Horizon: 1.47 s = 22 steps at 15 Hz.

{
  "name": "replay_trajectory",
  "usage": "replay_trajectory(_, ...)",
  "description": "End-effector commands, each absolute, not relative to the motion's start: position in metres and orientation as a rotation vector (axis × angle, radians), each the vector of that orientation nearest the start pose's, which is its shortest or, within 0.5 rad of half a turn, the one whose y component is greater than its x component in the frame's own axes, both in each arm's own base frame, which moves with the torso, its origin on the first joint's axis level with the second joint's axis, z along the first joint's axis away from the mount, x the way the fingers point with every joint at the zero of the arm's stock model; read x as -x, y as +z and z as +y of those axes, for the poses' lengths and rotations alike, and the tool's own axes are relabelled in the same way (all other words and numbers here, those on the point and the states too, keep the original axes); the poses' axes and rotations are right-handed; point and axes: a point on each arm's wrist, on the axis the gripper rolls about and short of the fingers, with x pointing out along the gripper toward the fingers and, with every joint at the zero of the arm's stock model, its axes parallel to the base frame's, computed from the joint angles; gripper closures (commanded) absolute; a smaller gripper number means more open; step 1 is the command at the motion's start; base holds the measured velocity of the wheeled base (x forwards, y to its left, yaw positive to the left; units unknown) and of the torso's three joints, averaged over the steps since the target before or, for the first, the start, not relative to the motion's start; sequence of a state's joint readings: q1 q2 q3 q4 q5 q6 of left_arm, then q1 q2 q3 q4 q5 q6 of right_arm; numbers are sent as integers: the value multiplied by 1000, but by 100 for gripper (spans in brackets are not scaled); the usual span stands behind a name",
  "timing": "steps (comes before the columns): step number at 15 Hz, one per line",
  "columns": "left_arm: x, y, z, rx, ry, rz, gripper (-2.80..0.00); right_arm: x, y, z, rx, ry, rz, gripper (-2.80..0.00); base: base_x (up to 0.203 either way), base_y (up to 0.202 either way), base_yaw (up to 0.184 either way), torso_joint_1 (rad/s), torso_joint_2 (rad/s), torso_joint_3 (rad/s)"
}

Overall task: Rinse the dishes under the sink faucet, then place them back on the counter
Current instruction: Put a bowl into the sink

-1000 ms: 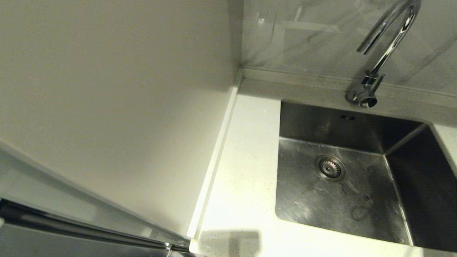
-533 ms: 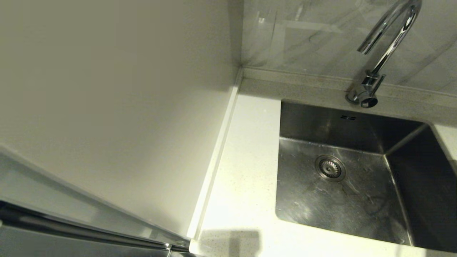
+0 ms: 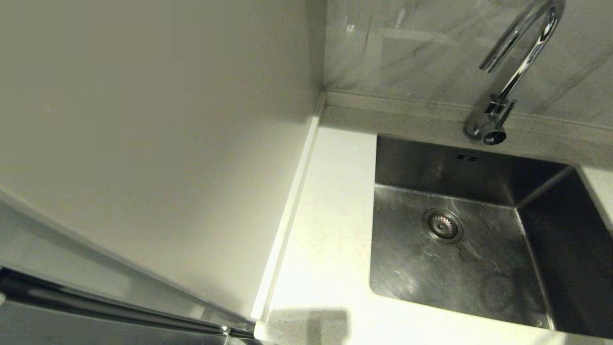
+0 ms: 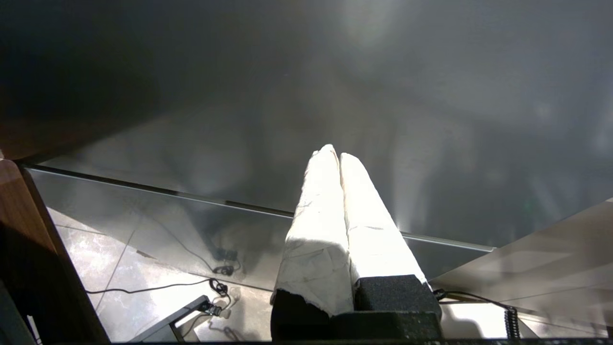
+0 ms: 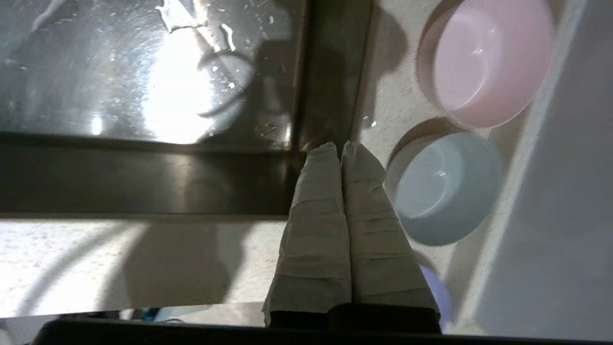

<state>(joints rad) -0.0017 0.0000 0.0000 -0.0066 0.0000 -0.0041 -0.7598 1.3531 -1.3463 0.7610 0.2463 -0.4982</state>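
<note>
In the head view the steel sink (image 3: 541,225) holds no dishes, its strainer drain (image 3: 442,225) bare, and the chrome faucet (image 3: 515,72) arches over it from the back. No gripper shows there. In the right wrist view my right gripper (image 5: 338,147) is shut and empty above the sink's corner. Beside it on the speckled counter (image 5: 388,108) stand the pink bowl (image 5: 488,60) and the blue-white bowl (image 5: 443,189), with a sliver of the lilac plate (image 5: 437,292) behind the fingers. My left gripper (image 4: 334,154) is shut and parked away from the counter, facing a dark cabinet front.
A cream wall panel (image 3: 158,139) fills the left of the head view, ending at a raised counter edge (image 3: 292,206). A strip of counter (image 3: 330,230) lies between it and the sink. Water drops spot the sink floor (image 5: 143,72). Cables lie on the tiled floor (image 4: 143,287).
Neither arm nor any dish visibly moves in the head view. Only the wet reflections on the sink floor near its front right shift slightly.
</note>
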Motion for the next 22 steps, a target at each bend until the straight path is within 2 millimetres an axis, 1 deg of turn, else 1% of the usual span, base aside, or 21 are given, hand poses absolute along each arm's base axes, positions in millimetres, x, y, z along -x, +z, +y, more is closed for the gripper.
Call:
replay_trajectory(1,23,75,0,5,-2,-5,0,-156,297,-139,101,-302,802,0,0,0,0,0,0,0)
replay_trajectory(3,23,75,0,5,0,-3,0,-168,291,-151,107,-342,856,0,0,0,0,0,0,0)
replay_trajectory(4,23,75,0,5,-2,-5,0,-173,288,-155,100,-343,870,-280,0,0,0,0,0,0)
replay_trajectory(7,23,75,0,5,-2,-5,0,-192,281,-174,47,-370,893,-280,0,0,0,0,0,0)
replay_trajectory(9,23,75,0,5,-2,-5,0,-199,276,-182,29,-418,920,-280,0,0,0,0,0,0)
replay_trajectory(11,23,76,0,5,-2,-5,0,-208,264,-190,-1,-416,957,-280,0,0,0,0,0,0)
replay_trajectory(14,23,75,0,5,-2,-5,0,-230,241,-212,-103,-495,1008,-280,0,0,0,0,0,0)
replay_trajectory(17,23,75,0,5,-2,-4,0,-236,227,-218,-180,-520,1036,-280,0,0,0,0,0,0)
replay_trajectory(22,23,75,0,5,-2,-4,0,-252,219,-232,-238,-547,1024,-280,0,0,0,0,0,0)
